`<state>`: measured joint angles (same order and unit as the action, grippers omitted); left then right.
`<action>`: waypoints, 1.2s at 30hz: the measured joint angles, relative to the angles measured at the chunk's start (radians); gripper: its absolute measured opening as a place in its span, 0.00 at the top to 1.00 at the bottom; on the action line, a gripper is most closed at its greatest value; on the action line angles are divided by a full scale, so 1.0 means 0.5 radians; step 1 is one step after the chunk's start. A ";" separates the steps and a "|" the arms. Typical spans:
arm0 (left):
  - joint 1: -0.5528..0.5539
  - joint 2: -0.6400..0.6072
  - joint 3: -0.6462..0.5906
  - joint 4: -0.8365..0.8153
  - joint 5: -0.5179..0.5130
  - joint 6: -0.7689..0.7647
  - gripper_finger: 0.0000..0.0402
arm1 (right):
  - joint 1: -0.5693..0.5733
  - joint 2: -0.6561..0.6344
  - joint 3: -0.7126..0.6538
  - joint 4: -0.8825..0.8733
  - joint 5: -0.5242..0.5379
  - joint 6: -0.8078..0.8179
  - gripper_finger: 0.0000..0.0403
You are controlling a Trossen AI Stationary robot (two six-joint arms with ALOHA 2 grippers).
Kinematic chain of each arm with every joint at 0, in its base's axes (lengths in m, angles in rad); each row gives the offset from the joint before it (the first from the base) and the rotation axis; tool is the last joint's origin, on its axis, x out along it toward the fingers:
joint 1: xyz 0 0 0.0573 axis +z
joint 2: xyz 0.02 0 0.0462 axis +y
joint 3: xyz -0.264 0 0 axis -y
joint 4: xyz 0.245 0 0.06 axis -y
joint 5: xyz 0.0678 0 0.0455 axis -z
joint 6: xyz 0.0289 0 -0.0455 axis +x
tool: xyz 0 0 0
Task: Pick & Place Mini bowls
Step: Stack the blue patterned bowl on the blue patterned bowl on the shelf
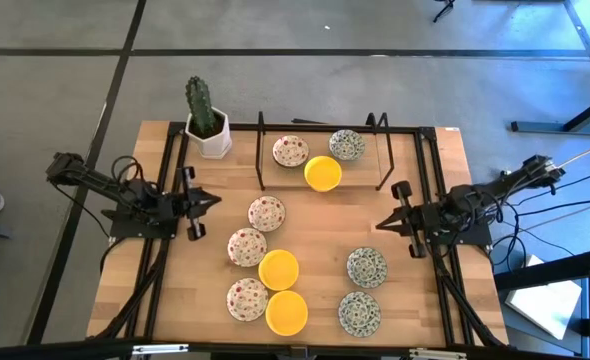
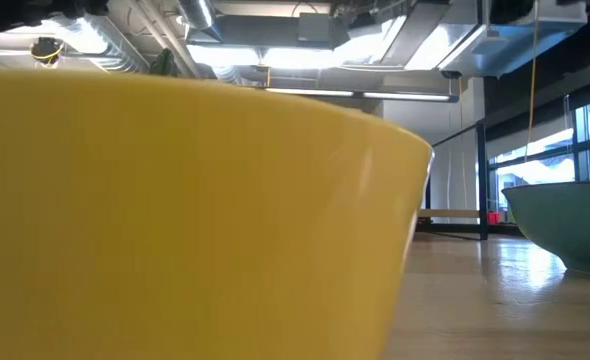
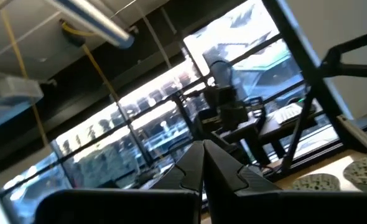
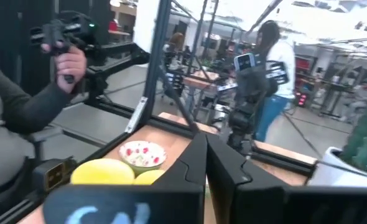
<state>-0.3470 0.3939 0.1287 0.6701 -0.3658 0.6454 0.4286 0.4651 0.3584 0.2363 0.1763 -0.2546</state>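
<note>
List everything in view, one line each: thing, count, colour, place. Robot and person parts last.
yellow mini bowls: three, plain yellow; one by the rack, two near the front edge.
red-speckled mini bowls: four, cream; one in the rack, three in a line left of centre.
grey-green mini bowls: three, white patterned; one in the rack, two front right.
cactus: one, green, in a white pot, back left corner.
rack: one, black wire, back centre.
left claw: shut, at the left edge.
right claw: shut, at the right edge.
person's hand: one, gripping a black handle, off the table.
</note>
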 joint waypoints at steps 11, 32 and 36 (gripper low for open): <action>0.000 0.001 0.000 -0.206 -0.105 -0.237 0.99 | 0.000 -0.203 -0.416 0.346 -0.062 -0.029 0.98; 0.071 0.001 -0.044 -0.337 -0.571 -0.637 0.99 | 0.000 -0.300 -0.566 0.446 -0.091 -0.042 0.98; 0.071 -0.001 -0.044 -0.352 -1.121 -0.637 0.99 | 0.000 -0.300 -0.566 0.525 -0.069 -0.037 0.98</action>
<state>-0.3115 0.3935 0.1066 0.4940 -0.9262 0.3267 0.4286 0.3149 0.0753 0.4990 0.1417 -0.2729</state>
